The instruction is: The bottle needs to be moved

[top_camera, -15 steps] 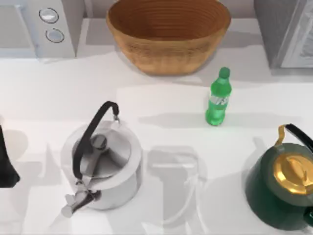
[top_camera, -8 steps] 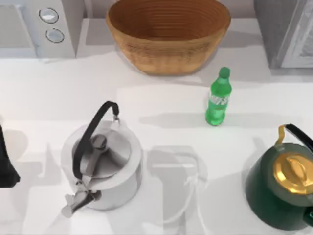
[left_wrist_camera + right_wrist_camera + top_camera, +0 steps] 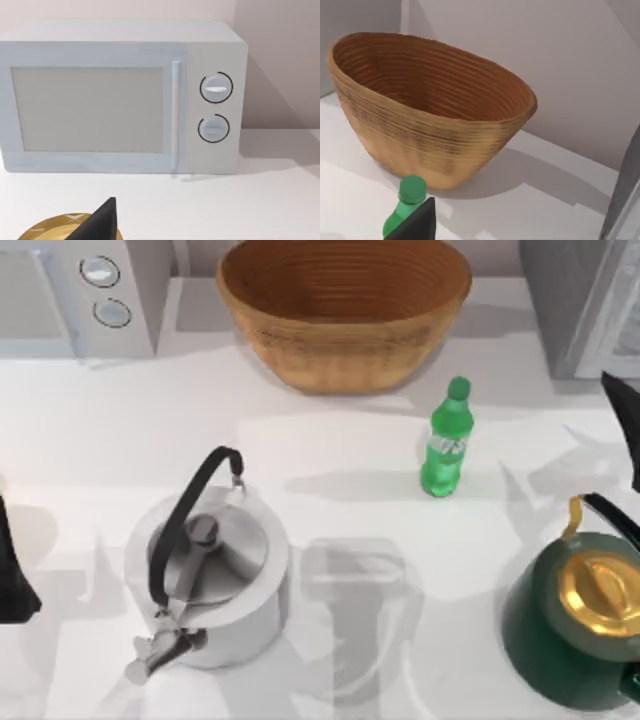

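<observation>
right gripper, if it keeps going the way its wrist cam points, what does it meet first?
Probably the bottle: it stands upright just past the right gripper in the right wrist view, with the wicker basket behind it. Depth is unclear, so the gripper could pass over the cap. In the top view the gripper sits at the table's right edge.

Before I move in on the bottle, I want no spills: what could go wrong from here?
The bottle stands upright and slim, so a glancing touch from the right gripper might topple it. The basket sits close behind it, and a push could knock the bottle against it. The green kettle lies under the right arm's path and its handle might snag.
</observation>
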